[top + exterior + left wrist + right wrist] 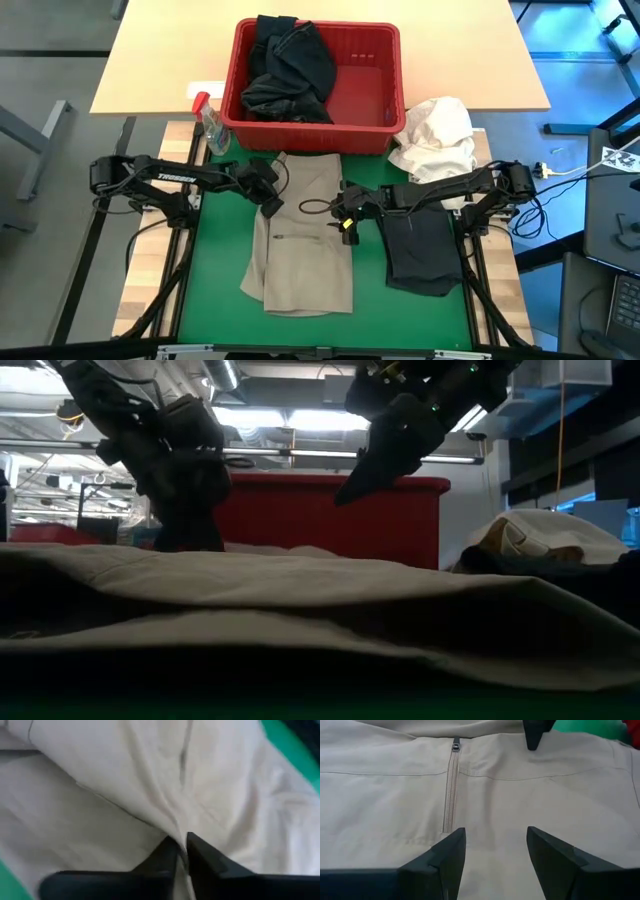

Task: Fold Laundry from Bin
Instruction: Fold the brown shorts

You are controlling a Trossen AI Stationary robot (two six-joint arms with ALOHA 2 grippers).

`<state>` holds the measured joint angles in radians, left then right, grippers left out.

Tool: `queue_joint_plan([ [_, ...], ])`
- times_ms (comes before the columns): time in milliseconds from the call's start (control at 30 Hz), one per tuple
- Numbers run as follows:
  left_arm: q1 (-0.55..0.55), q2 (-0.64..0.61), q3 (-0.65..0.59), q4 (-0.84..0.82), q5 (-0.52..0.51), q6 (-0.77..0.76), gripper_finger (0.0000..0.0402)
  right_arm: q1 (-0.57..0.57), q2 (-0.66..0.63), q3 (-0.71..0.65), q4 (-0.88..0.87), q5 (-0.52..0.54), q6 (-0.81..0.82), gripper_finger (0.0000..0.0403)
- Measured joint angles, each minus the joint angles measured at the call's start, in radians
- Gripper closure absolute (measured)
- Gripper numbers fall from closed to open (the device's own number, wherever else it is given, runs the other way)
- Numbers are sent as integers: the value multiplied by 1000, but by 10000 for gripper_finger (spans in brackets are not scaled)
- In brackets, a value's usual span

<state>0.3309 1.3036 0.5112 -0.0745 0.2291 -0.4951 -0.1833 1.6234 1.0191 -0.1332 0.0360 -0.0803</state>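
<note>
Left pincer (270,204), from above, sat on the khaki garment (305,240), spread on the green mat before the bin (385,128). Its wrist view showed the fingers (167,857) pinched on a soft fold. Right pincer (495,847) hovered half open, empty, above the zipper (451,790). You should grip limp cloth at edges.

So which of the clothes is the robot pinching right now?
The khaki-beige garment, spread flat on the green mat. The left gripper is shut on a fold of it. The dark clothes lie apart, in the red bin and folded beside it.
</note>
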Motion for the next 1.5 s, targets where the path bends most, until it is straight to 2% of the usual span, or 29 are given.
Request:
queue_joint_plan([
  [67,0,-19,12,-14,37,-17,394,0,0,0,-3,0,0,194],
  [200,0,-78,75,-45,106,-46,396,0,0,0,-4,0,5,194],
  [267,4,-92,124,-121,147,-48,398,0,0,0,-3,0,6,194],
  [367,5,-106,220,-330,149,-15,397,0,0,0,-2,0,6,194],
  [433,5,-107,282,-481,84,43,396,0,0,0,-1,-1,6,194],
  [500,6,-106,319,-603,-28,79,396,0,0,0,1,-1,8,194],
  [633,24,-106,344,-666,-200,87,396,0,0,0,-5,-2,8,194],
  [733,35,-104,344,-681,-275,114,396,0,0,0,-3,-2,8,194],
  [1000,84,-88,344,-824,-407,141,396,0,0,0,-3,-2,8,194],
  [1200,125,-79,344,-930,-439,168,396,0,0,0,2,-2,8,194],
  [1300,140,-57,344,-986,-503,187,395,0,0,0,3,-2,8,194],
  [1400,153,-31,344,-1003,-560,202,395,0,0,0,4,-2,8,194],
  [1500,164,-14,344,-1006,-566,219,395,0,0,0,3,-2,8,194],
])
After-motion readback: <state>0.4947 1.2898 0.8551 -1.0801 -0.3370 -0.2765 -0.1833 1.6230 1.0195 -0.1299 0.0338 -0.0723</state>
